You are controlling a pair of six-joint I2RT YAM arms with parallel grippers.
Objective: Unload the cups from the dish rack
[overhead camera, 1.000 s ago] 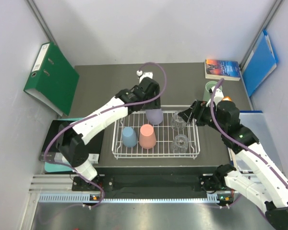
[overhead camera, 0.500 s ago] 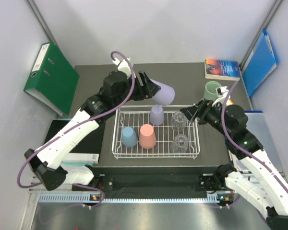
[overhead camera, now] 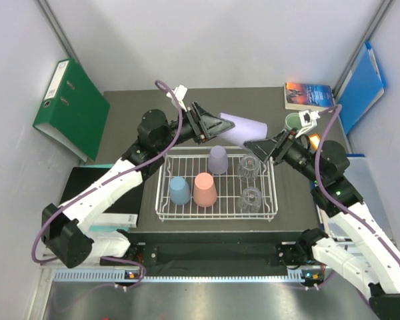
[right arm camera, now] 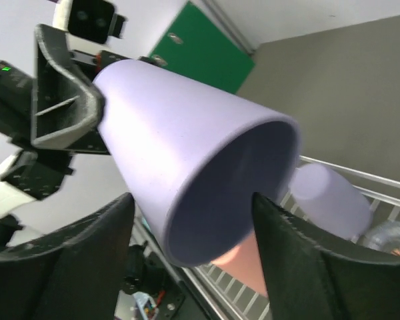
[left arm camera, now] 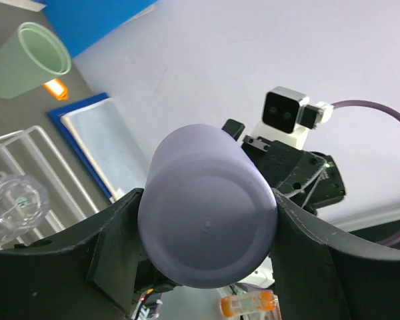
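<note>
My left gripper (overhead camera: pixel 217 125) is shut on the base end of a lilac cup (overhead camera: pixel 243 129), which lies on its side in the air over the far edge of the dish rack (overhead camera: pixel 217 218). In the left wrist view the cup's base (left arm camera: pixel 200 173) fills the space between both fingers. My right gripper (overhead camera: pixel 260 147) is open and straddles one side of the cup's rim (right arm camera: pixel 187 133), with a gap on its left side. In the rack, upside down, stand a second lilac cup (overhead camera: pixel 217 160), a blue one (overhead camera: pixel 179 191), a salmon one (overhead camera: pixel 205 189) and two clear glasses (overhead camera: pixel 248 167) (overhead camera: pixel 251 198).
A green cup (overhead camera: pixel 295 124) stands upright on the table right of the rack, by a book (overhead camera: pixel 309 95). A green binder (overhead camera: pixel 70 107) leans on the left wall and a blue folder (overhead camera: pixel 360 87) on the right wall. Dark flat items (overhead camera: pixel 80 193) lie left of the rack.
The left arm lifted the lilac cup out of the rack and swung it right, tipping it sideways. The right gripper rose to the cup's mouth and its jaws narrowed a little.
</note>
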